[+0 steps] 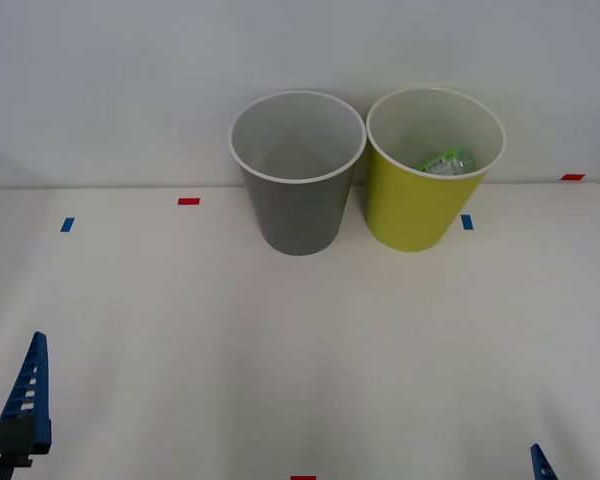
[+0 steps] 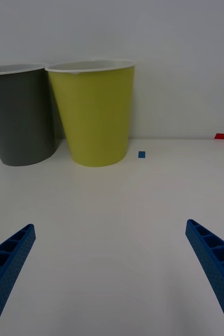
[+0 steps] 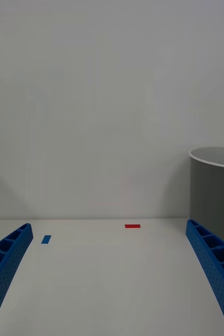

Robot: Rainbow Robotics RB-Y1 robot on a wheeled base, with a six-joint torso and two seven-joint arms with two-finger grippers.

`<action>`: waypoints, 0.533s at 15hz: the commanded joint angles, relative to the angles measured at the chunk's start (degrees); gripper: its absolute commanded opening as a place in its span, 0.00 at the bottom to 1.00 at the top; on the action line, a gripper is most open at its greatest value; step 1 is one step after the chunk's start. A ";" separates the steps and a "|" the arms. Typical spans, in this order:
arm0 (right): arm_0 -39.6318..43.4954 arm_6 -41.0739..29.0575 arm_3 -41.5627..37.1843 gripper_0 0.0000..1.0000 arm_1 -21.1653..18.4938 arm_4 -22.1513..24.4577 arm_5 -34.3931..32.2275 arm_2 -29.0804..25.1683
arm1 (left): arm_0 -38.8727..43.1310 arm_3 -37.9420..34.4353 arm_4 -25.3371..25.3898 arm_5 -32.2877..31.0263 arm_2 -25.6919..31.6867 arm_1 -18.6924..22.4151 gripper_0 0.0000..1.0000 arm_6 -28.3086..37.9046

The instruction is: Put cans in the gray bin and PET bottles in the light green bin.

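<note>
The gray bin (image 1: 297, 190) stands upright at the back of the white table, and its inside shows nothing. Touching or nearly touching it on the right is the light green bin (image 1: 420, 205). A PET bottle (image 1: 448, 162) with a green label lies inside that bin. The cans are out of view. My left gripper (image 3: 108, 226) is open and holds nothing; one of its fingers (image 1: 27, 400) rises at the table's near left corner. My right gripper (image 2: 110, 224) is open and holds nothing at the near right, facing the light green bin (image 2: 95, 113) and the gray bin (image 2: 18, 115).
Small red tape marks (image 1: 188, 201) and blue tape marks (image 1: 67, 224) dot the table (image 1: 280, 350). A plain white wall stands right behind the bins. Open tabletop lies between the grippers and the bins.
</note>
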 commanded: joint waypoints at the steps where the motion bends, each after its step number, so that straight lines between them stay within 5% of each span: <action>1: 0.00 0.00 0.01 1.00 0.00 0.00 0.00 0.00 | 5.45 0.41 -2.17 -1.41 -1.24 0.09 1.00 -1.19; 8: 0.00 0.00 0.01 1.00 0.00 0.00 0.00 0.00 | 8.61 10.52 -5.34 -12.75 -4.67 2.38 1.00 -1.54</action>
